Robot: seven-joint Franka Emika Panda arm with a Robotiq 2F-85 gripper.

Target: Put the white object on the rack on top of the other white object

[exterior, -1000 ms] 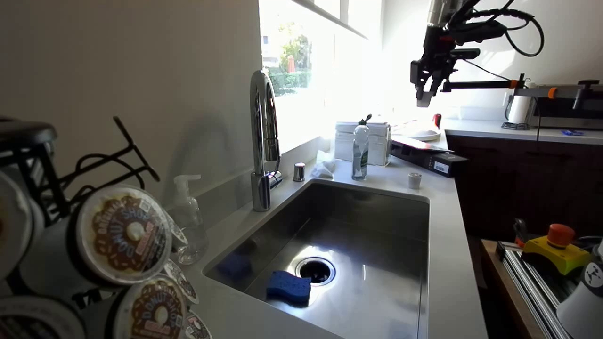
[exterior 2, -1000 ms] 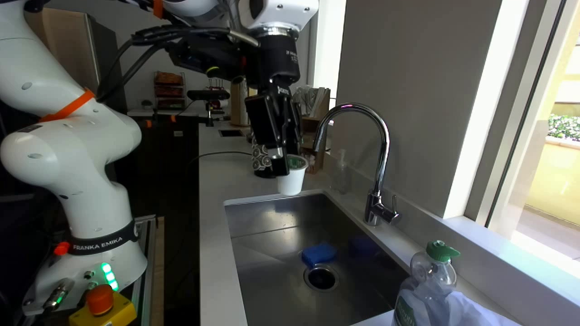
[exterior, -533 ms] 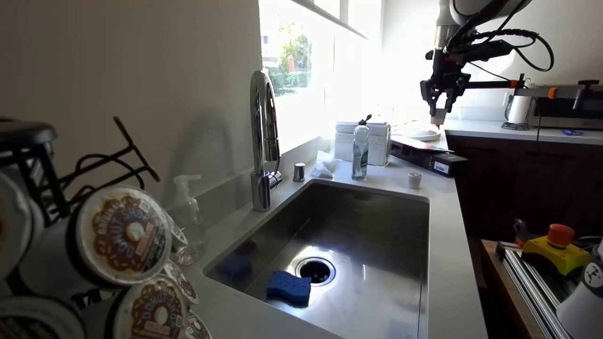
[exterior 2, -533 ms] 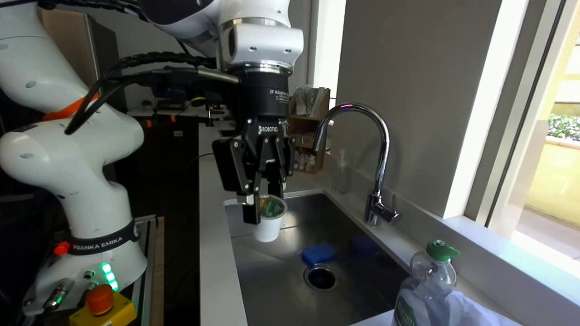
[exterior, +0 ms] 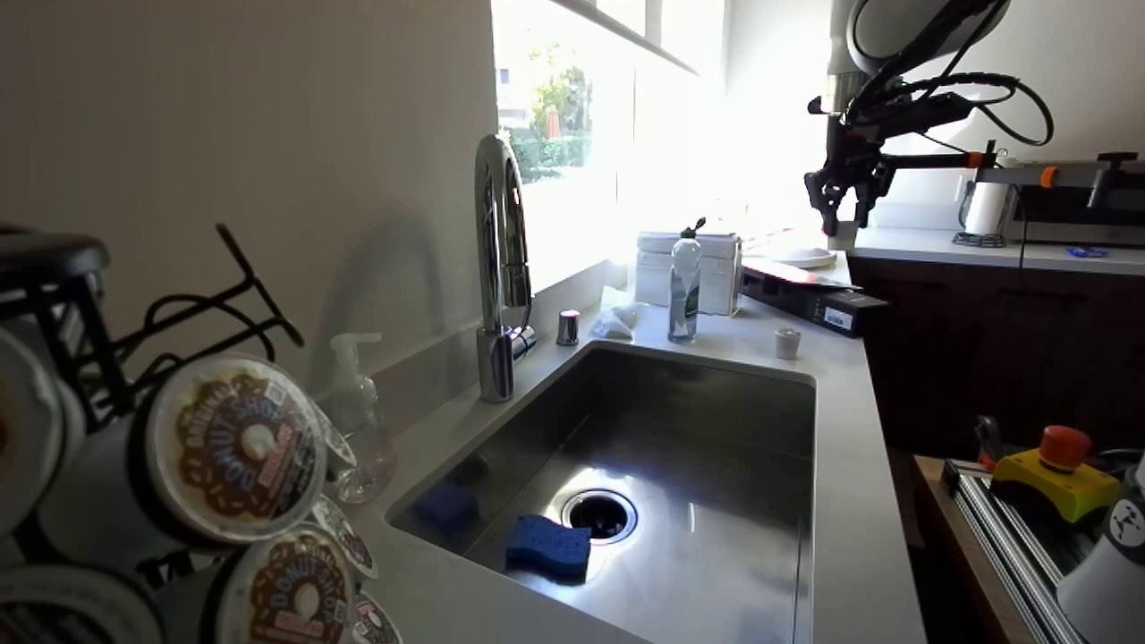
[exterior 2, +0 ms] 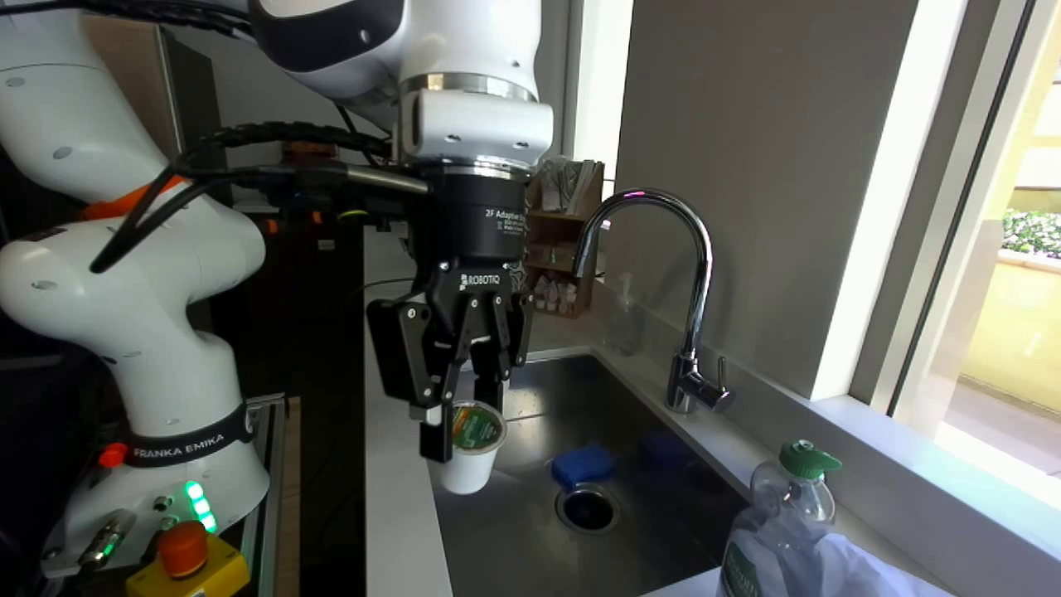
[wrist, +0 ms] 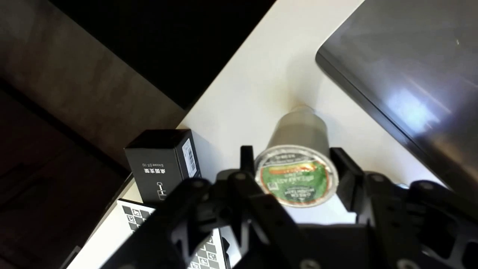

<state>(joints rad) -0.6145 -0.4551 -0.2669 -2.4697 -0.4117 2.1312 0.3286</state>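
My gripper [exterior 2: 462,424] is shut on a white cup [exterior 2: 469,473] with a green printed lid, held tilted in the air. The wrist view shows this cup [wrist: 304,129] between the fingers, its lid facing the camera. In an exterior view the gripper [exterior: 844,225] and held cup [exterior: 842,238] are high at the far end of the sink. The other white cup [exterior: 787,343] stands on the counter [exterior: 832,394] beyond the sink; I cannot make it out clearly in the wrist view. The black wire rack [exterior: 259,277], with several lidded cups, is at the near left.
The steel sink [exterior: 698,572] holds a blue sponge [exterior: 548,546]. A tall faucet [exterior: 497,268] rises beside it. A dish soap bottle [exterior: 684,286] and a black box [exterior: 814,300] stand near the other cup. The box [wrist: 160,160] also shows in the wrist view.
The arm has moved down with the cup still in the gripper. In an exterior view it has come nearer to the camera, over the sink's image, and the gripper has turned a little.
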